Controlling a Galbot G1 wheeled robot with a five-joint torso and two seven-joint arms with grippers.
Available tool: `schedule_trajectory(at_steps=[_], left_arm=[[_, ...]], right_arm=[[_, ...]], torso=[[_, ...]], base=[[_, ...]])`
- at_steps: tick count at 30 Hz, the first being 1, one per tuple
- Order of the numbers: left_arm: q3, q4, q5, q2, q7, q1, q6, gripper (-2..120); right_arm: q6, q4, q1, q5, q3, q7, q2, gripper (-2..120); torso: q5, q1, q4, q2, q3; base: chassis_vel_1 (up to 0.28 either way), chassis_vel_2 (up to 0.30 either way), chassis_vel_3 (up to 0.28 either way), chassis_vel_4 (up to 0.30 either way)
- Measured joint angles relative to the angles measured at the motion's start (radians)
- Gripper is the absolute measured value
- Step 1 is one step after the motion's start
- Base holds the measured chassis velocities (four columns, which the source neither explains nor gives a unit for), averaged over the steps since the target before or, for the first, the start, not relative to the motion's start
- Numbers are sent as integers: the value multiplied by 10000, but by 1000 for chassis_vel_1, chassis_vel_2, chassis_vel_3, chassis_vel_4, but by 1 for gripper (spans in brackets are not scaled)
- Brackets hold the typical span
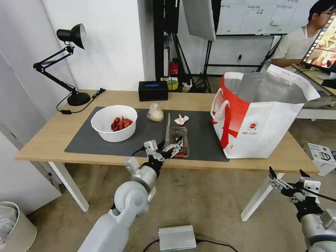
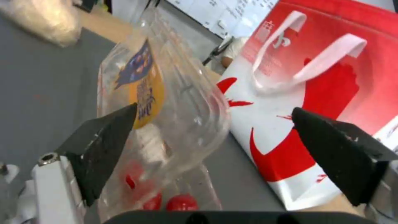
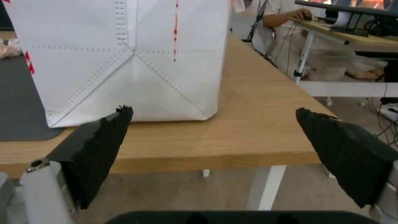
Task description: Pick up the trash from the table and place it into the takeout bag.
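The left gripper [image 2: 213, 115] is reaching wide open around the plastic box [image 1: 177, 137], its blue-and-yellow label unreadable, just beside the takeout bag [image 1: 260, 122], while the right gripper [image 1: 287, 175] is hanging open.

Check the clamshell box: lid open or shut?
Open. The clamshell box has its clear lid standing up off the tray, red bits exposed inside; the left gripper has its jaws spread around it.
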Motion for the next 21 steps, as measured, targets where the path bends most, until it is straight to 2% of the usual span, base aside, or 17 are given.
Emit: schedule_trajectory(at_steps=[6,9,11,12,13,16,21], left_arm=[[72,63,456,161,354,-97,-119,98],[77,88,1203,357,1074,-73,-207,84],[75,121,1431,389,1201,-65,-208,83],[63,247,2038,461,1525,-59,-214,82],[63,247,2038,461,1525,-59,-214,82],[76,622,3243,488,1892,-165,-386,83],[181,979,3885,474,2003,-435,-596,80]], right_arm=[[11,0,-24,39,-7,-19,86,100],[24,57,-61,32,-15,-45,211,100],[38,68,-66,23,-17,-51,236,100],[75,94,-84,-12,-25,-68,294,100],[75,94,-84,-12,-25,-68,294,100],[219,186,-155,-51,-34,-143,433,100],[300,289,-131,107,-70,-192,497,100]], torso=[[0,0,0,0,0],[0,-1,0,0,-1],[0,-1,0,0,0],[0,-1,1,0,0],[0,-1,1,0,0],[-1,-1,1,1,0],[-1,-1,0,0,0]], base=[[0,0,0,0],[0,0,0,0],[0,0,0,0],[0,0,0,0],[0,0,0,0],[0,0,0,0],[0,0,0,0]])
